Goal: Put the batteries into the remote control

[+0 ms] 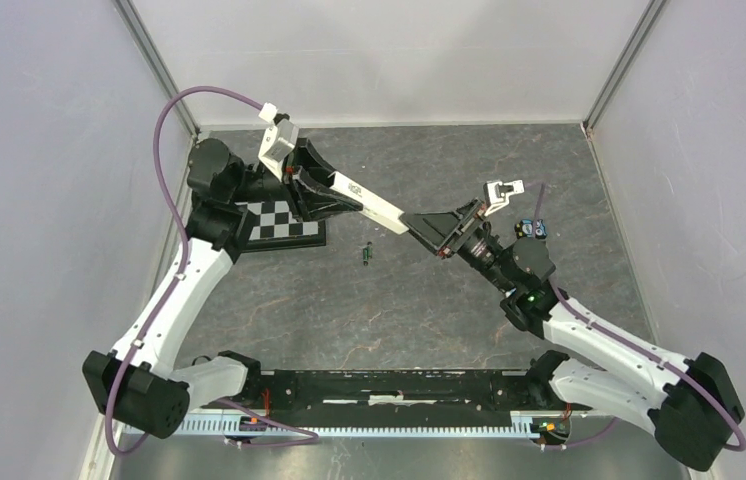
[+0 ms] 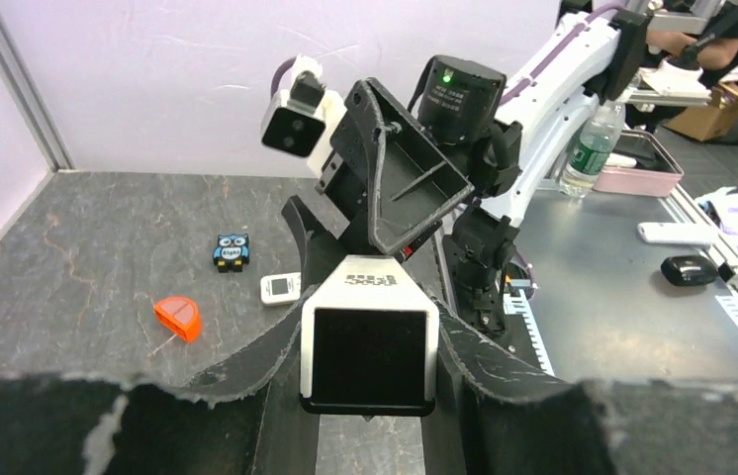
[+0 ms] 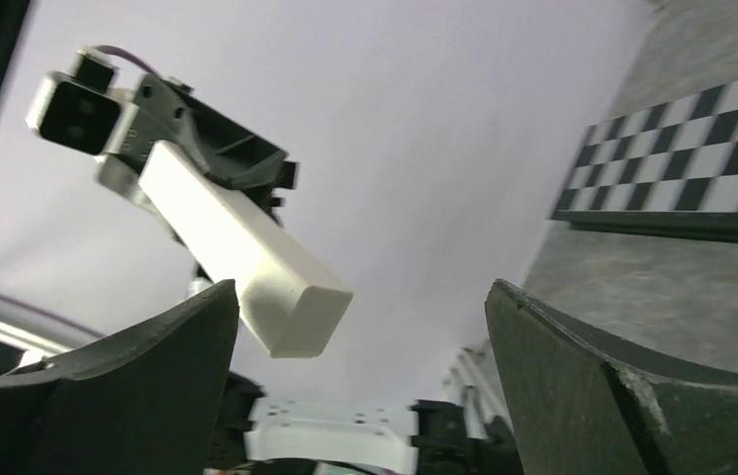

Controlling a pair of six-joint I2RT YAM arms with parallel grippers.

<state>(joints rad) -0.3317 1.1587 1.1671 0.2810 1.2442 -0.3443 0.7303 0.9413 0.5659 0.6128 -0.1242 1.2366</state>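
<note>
Left gripper (image 1: 332, 197) is clamped on the remote control (image 1: 377, 209), held aloft, long axis pointing at my right gripper (image 1: 432, 233), which stands wide open and empty at its free end. A battery (image 1: 367, 253) lies on the table (image 1: 349, 320) beneath.

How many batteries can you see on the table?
1 for certain: a small dark-and-green battery on the table, just right of the checkerboard. It may be two lying together; too small to separate. None shows in either wrist view.
</note>
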